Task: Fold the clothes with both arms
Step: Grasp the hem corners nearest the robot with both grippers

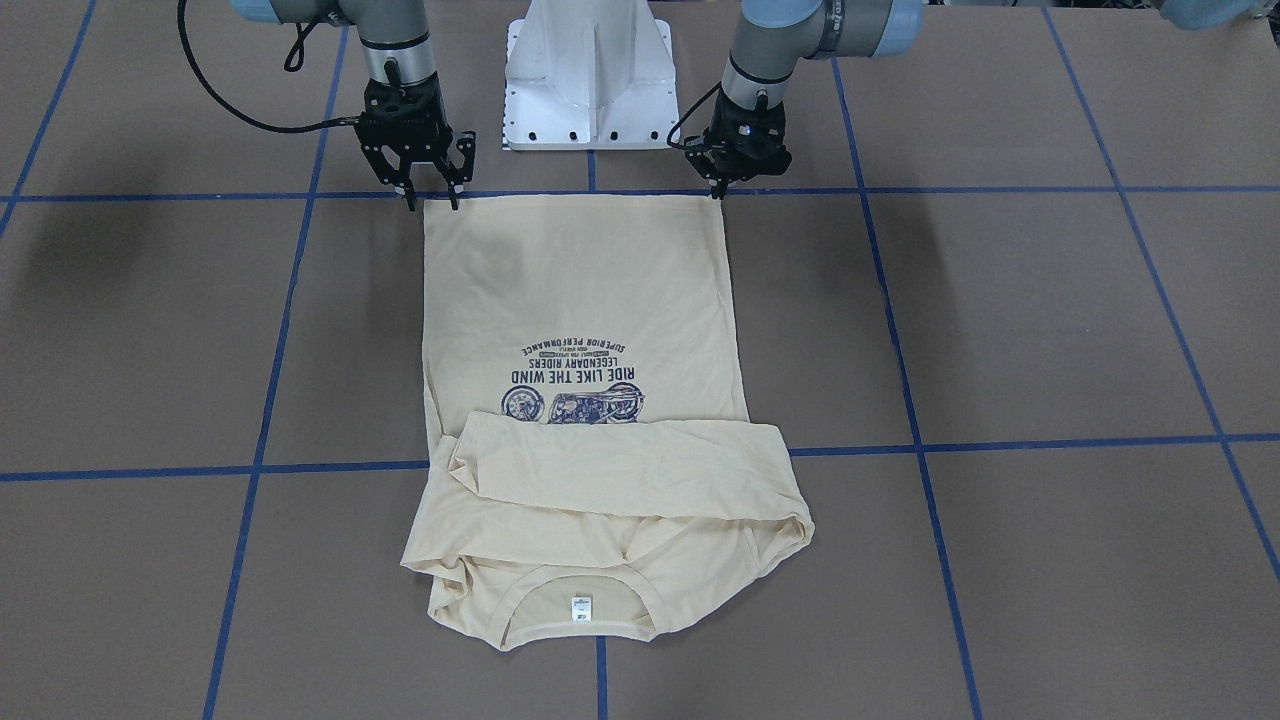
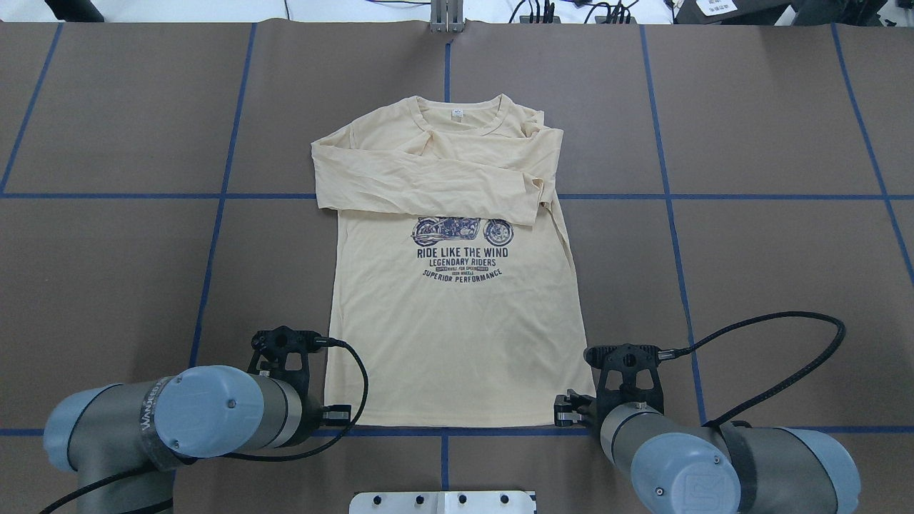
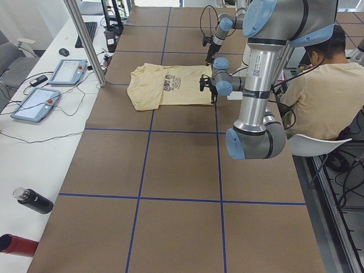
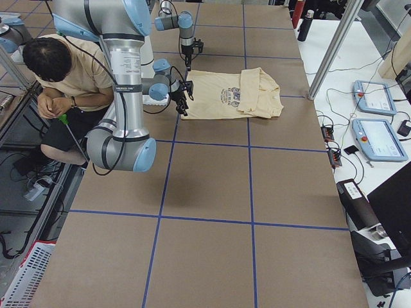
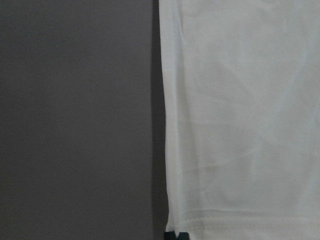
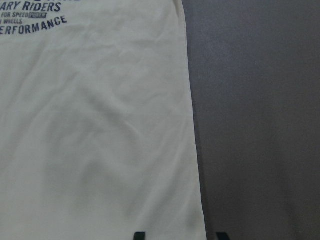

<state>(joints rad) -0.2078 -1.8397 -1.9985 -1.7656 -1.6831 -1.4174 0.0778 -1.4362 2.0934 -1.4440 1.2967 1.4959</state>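
The cream-yellow T-shirt [image 1: 580, 290] lies flat, print side up, on the brown table [image 1: 1050, 320]. Both its sleeves [image 2: 428, 182] are folded across the chest, and the neck label [image 1: 581, 607] is at the end far from the robot. My left gripper [image 1: 722, 190] is down at one hem corner with its fingers together; in the left wrist view the gripper [image 5: 177, 236] is pinched on that corner. My right gripper [image 1: 432, 198] stands open at the other hem corner. In the right wrist view this gripper [image 6: 180, 236] straddles the shirt's side edge [image 6: 197, 165].
The white base pedestal [image 1: 590, 80] stands just behind the hem. A person [image 3: 324, 85] sits beside the robot. A side bench holds teach pendants [image 3: 68, 71] and bottles [image 3: 34, 200]. A metal post [image 3: 85, 40] rises at the table's far edge. Blue tape lines [image 1: 600, 190] grid the table.
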